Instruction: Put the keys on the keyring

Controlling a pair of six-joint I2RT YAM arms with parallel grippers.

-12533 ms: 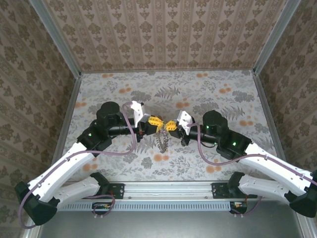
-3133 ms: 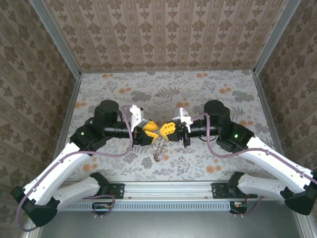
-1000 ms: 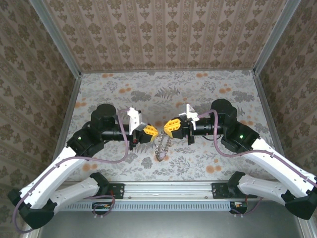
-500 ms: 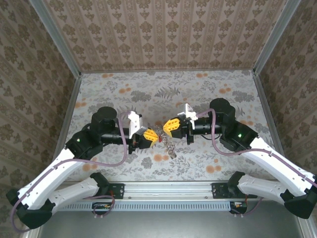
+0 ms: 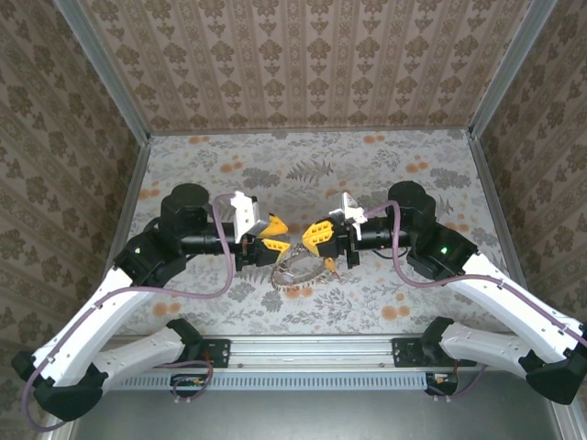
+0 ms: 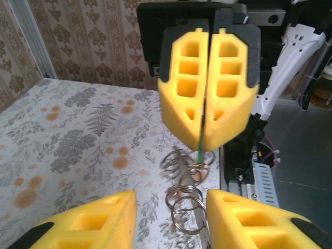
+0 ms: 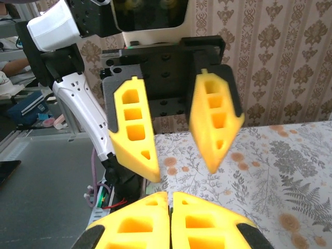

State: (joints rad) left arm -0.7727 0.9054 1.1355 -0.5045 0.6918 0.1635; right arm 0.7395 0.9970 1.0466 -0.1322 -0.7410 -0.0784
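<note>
Left gripper point(image 5: 277, 236) has just let go: part open, empty, beside the keyring point(image 5: 292, 271). Right gripper point(image 6: 207, 148), clamped shut, alone carries the keys point(image 6: 198, 167).

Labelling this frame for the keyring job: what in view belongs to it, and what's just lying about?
Job: bunch of silver metal rings and keys below the shut right end effector; thin green tag clamped in it; open left end effector.
Not job: floral-print table cover; patterned brown wallpapered walls; grey metal rail at the near edge.
</note>
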